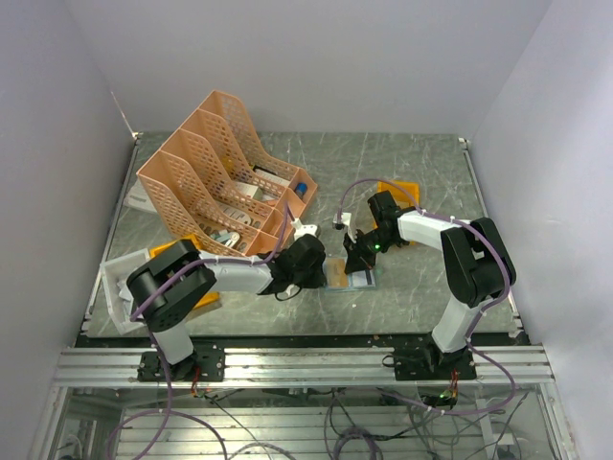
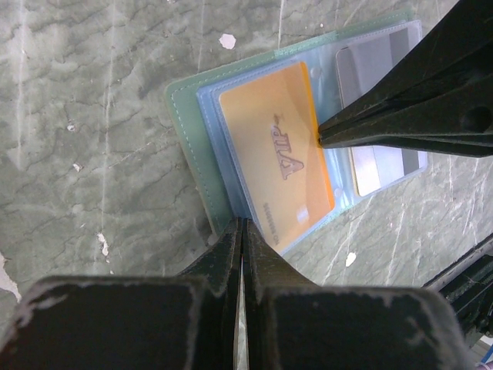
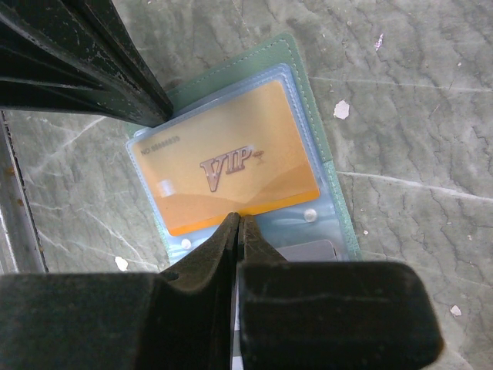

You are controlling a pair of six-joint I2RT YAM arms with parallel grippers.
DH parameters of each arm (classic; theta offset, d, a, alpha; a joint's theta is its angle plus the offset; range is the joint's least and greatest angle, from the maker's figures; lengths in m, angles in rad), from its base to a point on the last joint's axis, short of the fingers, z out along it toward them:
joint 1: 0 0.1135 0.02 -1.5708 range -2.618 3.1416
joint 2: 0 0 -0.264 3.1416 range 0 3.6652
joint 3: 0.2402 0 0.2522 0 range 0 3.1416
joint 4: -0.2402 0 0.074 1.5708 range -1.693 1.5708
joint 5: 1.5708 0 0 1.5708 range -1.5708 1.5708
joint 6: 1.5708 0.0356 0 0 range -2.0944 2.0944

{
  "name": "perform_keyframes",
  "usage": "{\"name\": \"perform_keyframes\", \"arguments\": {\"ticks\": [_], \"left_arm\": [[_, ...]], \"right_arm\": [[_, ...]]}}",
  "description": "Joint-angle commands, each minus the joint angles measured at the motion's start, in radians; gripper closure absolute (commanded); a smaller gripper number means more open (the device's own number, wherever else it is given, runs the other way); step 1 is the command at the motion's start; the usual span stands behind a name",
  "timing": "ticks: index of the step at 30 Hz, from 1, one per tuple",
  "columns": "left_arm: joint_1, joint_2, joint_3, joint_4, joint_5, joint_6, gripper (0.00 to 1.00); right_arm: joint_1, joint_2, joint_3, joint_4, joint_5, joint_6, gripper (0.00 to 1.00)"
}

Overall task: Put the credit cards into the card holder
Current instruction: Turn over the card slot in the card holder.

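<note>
The grey-green card holder (image 1: 337, 278) lies open on the table between my grippers. In the left wrist view its green edge (image 2: 189, 131) frames clear sleeves. An orange credit card marked VIP (image 2: 277, 162) lies in one sleeve and a grey card (image 2: 377, 69) in the sleeve beside it. My left gripper (image 2: 243, 223) is shut, its tips at the holder's edge. My right gripper (image 3: 239, 218) is shut, its tips touching the long edge of the orange card (image 3: 231, 166). The grey card (image 3: 308, 250) shows beside the right fingers. No other cards show.
A peach lattice file rack (image 1: 225, 182) stands at the back left. Orange-yellow bins (image 1: 397, 192) sit behind the right gripper and by the left arm (image 1: 172, 251). A white box (image 1: 120, 287) sits at the left edge. Walls close in on both sides.
</note>
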Motion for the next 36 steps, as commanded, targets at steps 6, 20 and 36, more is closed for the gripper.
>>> {"name": "perform_keyframes", "arguments": {"ticks": [6,20,36], "left_arm": [[0.001,0.038,0.076,-0.03,0.04,0.026,0.93],[-0.006,0.012,0.101,-0.071,0.022,0.04,0.91],[-0.008,0.019,0.129,-0.099,0.018,0.048,0.84]], "right_arm": [[0.012,0.023,0.005,-0.002,0.018,-0.009,1.0],[0.012,-0.005,0.002,0.009,0.014,0.003,0.91],[0.004,-0.072,-0.003,0.013,-0.003,0.005,0.8]]}}
